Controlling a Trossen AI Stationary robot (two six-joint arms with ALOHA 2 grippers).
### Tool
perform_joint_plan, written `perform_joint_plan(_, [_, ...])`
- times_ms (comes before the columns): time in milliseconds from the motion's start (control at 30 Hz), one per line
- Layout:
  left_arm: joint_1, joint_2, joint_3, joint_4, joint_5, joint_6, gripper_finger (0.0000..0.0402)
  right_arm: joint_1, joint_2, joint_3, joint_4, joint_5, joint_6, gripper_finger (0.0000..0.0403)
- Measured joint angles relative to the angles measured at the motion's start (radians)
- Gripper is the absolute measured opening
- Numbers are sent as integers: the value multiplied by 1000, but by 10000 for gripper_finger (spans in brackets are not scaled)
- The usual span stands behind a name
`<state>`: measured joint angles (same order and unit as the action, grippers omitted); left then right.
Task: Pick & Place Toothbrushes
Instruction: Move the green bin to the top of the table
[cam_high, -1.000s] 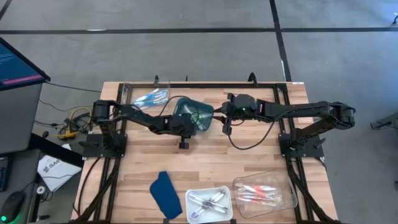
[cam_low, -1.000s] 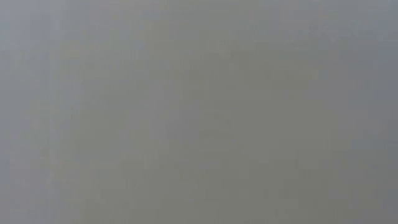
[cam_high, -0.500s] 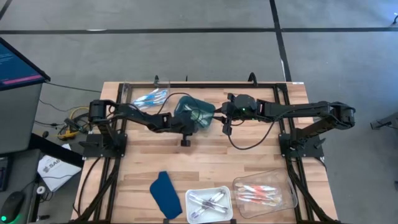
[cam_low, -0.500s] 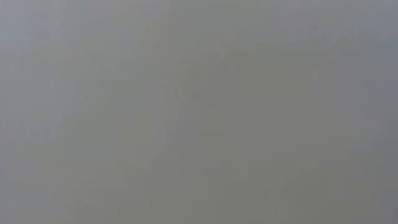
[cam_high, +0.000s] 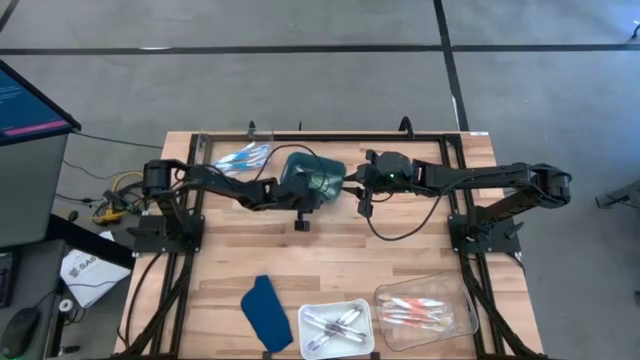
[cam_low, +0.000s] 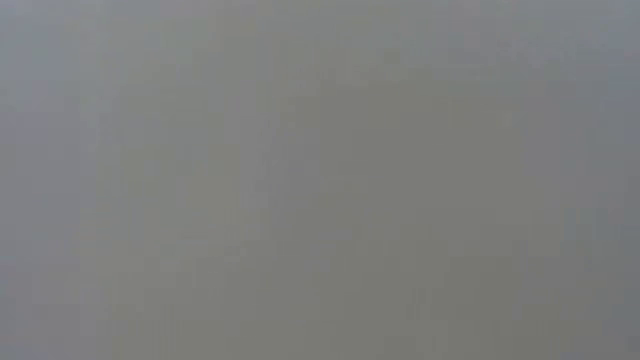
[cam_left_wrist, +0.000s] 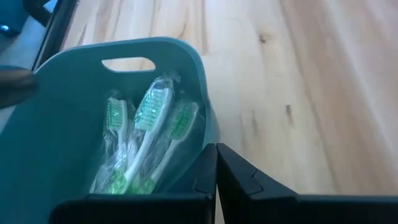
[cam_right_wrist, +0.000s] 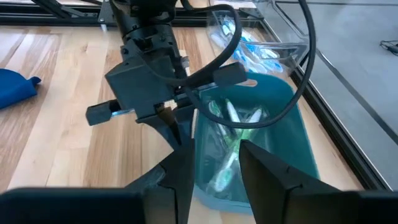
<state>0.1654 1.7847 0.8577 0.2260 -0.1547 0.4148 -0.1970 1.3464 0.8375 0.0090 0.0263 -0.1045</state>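
On my overhead feed, starting at the far left of the table (cam_high: 400, 260), I see a clear tray (cam_high: 238, 152) near the back edge with blue toothbrushes (cam_high: 244, 156) in it. Just right of it my left hand (cam_high: 301, 200) is clamped tight on the rim of a teal bin (cam_high: 318, 174); from the left wrist camera the two fingers (cam_left_wrist: 205, 177) meet flush over the bin wall (cam_left_wrist: 74, 99), and inside I can see wrapped green toothbrushes (cam_left_wrist: 146, 140) lying together against that wall. The right hand (cam_high: 358, 186) is at the bin's opposite side, its fingers (cam_right_wrist: 180, 177) set a moderate way apart and not clamped on the bin's near rim, though I cannot tell how far they are from it. At the front edge, from left to right, I have a dark blue cloth-like piece (cam_high: 266, 309), a white tray (cam_high: 337, 327) of purple-grey toothbrushes (cam_high: 335, 323), and a clear tray (cam_high: 426, 305) of pink-orange toothbrushes (cam_high: 413, 309). My low camera shows only flat grey.
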Motion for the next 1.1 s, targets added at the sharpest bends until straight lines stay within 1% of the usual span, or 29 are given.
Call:
perform_joint_plan(167, [26,0,0,-1,-16,0,0,0,0,0,0,0,0,118])
perform_joint_plan(400, [23,0,0,0,-37,23,0,0,0,0,0,0,0,118])
perform_joint_plan(1100, [155,0,0,-1,-60,23,0,0,0,0,0,0,0,118])
